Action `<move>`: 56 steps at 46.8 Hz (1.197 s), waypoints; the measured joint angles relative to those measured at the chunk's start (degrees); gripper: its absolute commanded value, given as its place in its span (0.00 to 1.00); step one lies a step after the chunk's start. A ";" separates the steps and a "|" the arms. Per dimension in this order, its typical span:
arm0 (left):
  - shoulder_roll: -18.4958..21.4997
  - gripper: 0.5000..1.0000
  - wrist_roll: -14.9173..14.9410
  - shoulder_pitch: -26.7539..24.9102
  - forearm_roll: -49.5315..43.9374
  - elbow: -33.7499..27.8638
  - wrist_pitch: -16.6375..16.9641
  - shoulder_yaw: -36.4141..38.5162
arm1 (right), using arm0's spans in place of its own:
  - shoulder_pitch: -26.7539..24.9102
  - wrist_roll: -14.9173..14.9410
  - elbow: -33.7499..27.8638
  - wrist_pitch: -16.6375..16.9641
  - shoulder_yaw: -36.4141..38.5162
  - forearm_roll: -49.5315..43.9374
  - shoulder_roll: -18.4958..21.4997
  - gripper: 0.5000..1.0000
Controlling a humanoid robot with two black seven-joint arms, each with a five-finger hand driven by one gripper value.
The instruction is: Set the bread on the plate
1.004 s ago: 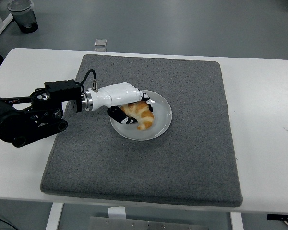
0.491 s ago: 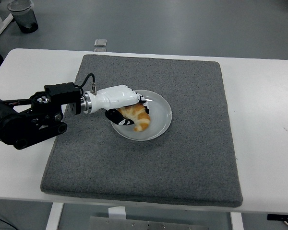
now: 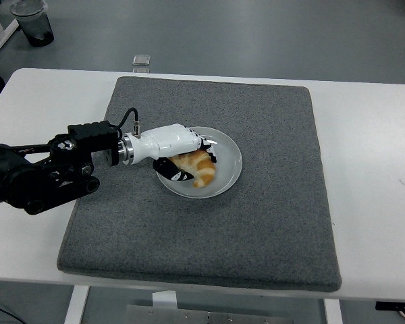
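A golden croissant-shaped bread (image 3: 201, 169) lies on the round white plate (image 3: 232, 159) in the middle of the grey mat. My left hand (image 3: 192, 156), white-shelled with black fingers, reaches in from the left over the plate's left half. Its fingers curl over the top of the bread and the thumb sits below it, so the hand is still closed around the bread's left end. The bread's underside touches the plate. The right arm is out of view.
A large grey felt mat (image 3: 256, 229) covers most of the white table (image 3: 371, 169). A small clear object (image 3: 142, 61) sits just beyond the table's far edge. A dark cup (image 3: 32, 25) stands on the floor at top left.
The hand drew slightly left, then shifted back right over the plate. The bread has settled lower onto the plate and looks a little flatter.
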 measured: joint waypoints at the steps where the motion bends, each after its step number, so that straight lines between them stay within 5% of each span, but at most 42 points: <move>1: 0.00 0.98 0.00 0.00 -0.09 0.00 0.06 -0.01 | 0.01 0.01 0.00 0.00 0.00 0.00 0.00 0.86; 13: 0.01 0.98 0.00 -0.02 -1.18 0.48 0.24 -0.68 | 0.00 0.00 0.00 0.00 -0.01 0.00 0.00 0.86; 31: 0.01 0.98 -0.45 -1.74 -15.35 0.10 -0.78 -0.79 | 0.00 0.00 0.00 0.00 -0.01 0.00 0.00 0.86; 56: -2.09 0.98 -0.35 -3.19 -49.47 -0.01 -6.26 -5.25 | 0.00 0.01 0.00 0.00 -0.01 0.00 0.00 0.86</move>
